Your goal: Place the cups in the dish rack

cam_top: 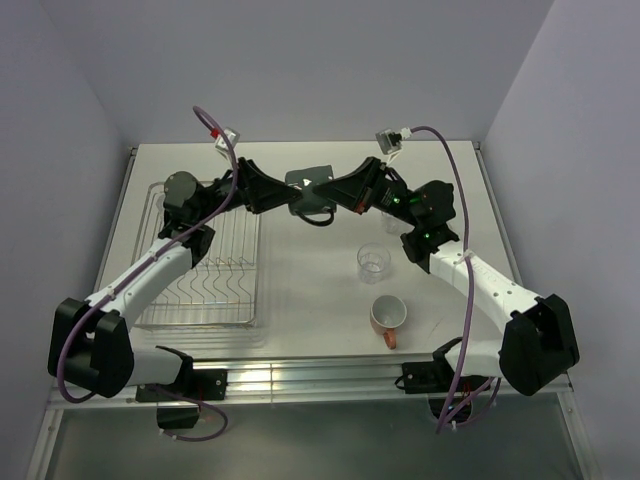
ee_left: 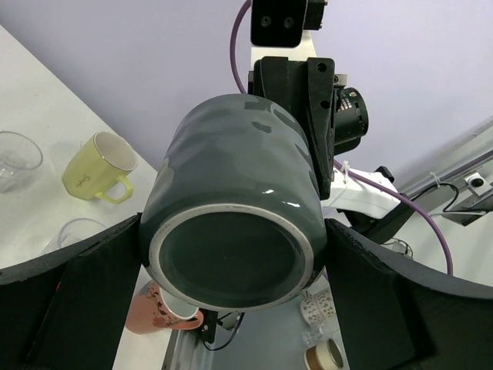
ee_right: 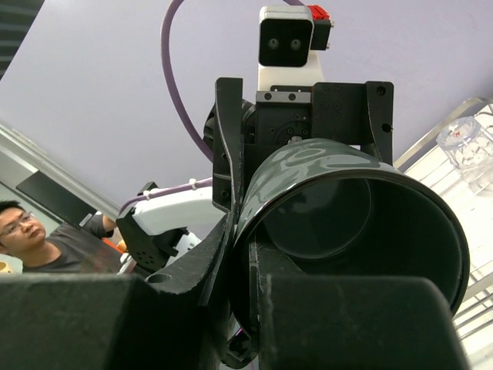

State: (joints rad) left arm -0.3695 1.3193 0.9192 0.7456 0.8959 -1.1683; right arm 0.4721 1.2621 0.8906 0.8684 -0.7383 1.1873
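A: What is beside the dish rack's (cam_top: 200,292) right edge?
B: Bare table (cam_top: 305,295). Above it the left gripper's open fingers flank the black mug's (ee_left: 231,177) base; the right gripper (ee_right: 239,285) pinches its rim. A tumbler (cam_top: 373,262) stands further right.

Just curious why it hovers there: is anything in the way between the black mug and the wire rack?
Nothing visible blocks it. The glossy black ceramic mug hangs in the air over the table, just right of the silver wire dish rack. Only the left gripper open around it, and that arm, lie on the rack's side.
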